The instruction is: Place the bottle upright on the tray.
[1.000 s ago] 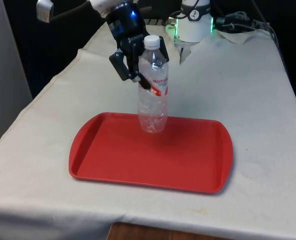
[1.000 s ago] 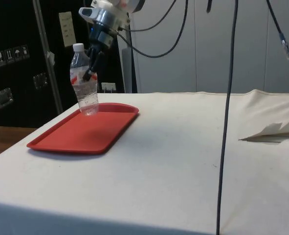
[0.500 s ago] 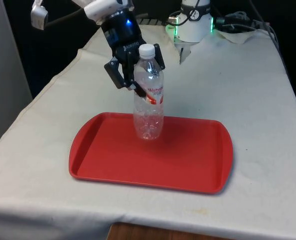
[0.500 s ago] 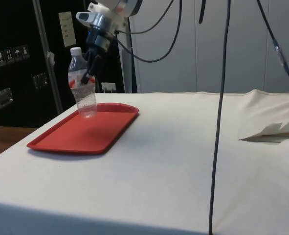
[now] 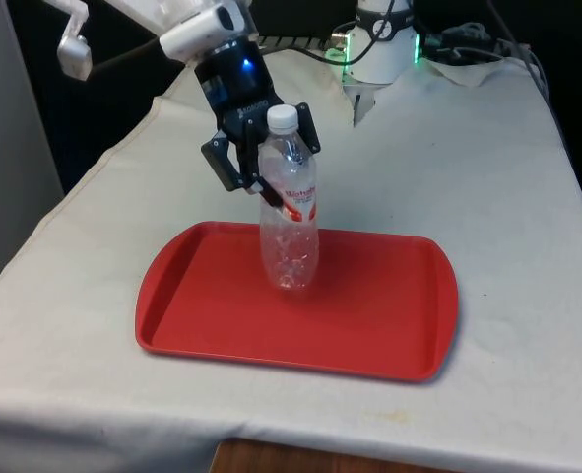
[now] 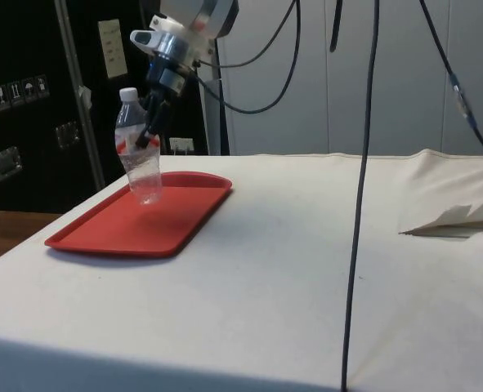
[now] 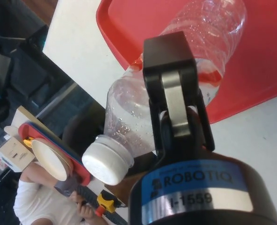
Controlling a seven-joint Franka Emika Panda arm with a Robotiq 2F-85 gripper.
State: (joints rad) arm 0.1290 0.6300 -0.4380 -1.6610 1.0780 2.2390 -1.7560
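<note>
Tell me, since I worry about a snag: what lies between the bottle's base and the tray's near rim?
Bare red tray floor, front view; nothing near the bottle.

We see the tray lying flat on the table, near its front edge. The bottle stands roughly upright over the tray's far half, toward 11 o'clock of the tray's middle in the front view, its base at or just above the tray floor. The gripper sits at the bottle's upper part, on its 10 o'clock side.
</note>
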